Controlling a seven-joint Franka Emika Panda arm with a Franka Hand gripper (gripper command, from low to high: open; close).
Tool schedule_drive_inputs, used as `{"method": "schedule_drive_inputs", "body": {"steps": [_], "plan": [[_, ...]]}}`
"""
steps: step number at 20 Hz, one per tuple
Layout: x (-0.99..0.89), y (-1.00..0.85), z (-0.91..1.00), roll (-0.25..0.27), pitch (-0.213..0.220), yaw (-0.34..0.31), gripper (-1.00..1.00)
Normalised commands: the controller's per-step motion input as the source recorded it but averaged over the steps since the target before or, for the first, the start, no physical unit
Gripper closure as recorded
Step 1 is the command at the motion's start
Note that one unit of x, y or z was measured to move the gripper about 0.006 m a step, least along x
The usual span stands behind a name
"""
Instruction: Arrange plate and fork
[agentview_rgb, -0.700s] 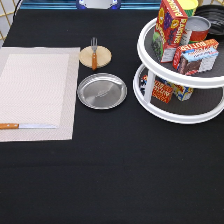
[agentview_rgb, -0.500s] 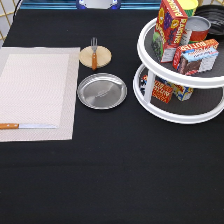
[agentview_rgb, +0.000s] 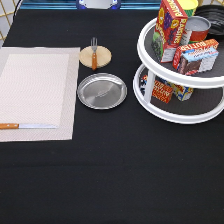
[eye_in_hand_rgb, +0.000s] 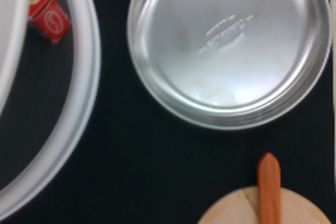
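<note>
The round shiny silver plate (agentview_rgb: 102, 91) lies empty on the black tablecloth, just to the exterior view's right of the placemat. It fills much of the wrist view (eye_in_hand_rgb: 225, 60). The fork (agentview_rgb: 93, 54) with a brown wooden handle lies across the small tan wooden disc (agentview_rgb: 101, 58), just toward the exterior view's top from the plate. Its handle end shows in the wrist view (eye_in_hand_rgb: 268, 190), on the disc (eye_in_hand_rgb: 232, 212). The gripper does not show in the exterior view.
A pale woven placemat (agentview_rgb: 35, 90) lies at the exterior view's left, with a wooden-handled knife (agentview_rgb: 25, 126) on its near edge. A white two-tier turntable (agentview_rgb: 170, 112) with boxes and cans stands at the right; its rim shows in the wrist view (eye_in_hand_rgb: 71, 115).
</note>
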Motion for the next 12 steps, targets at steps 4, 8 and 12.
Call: {"method": "schedule_drive_inputs", "body": {"steps": [4, 8, 12], "plan": [[0.85, -0.43, 0.0, 0.024, 0.084, 0.01, -1.0], [0.83, -0.41, 0.0, 0.047, 0.081, 0.02, -1.0], [0.83, -0.34, 0.0, 0.042, 0.076, 0.028, -1.0]]}}
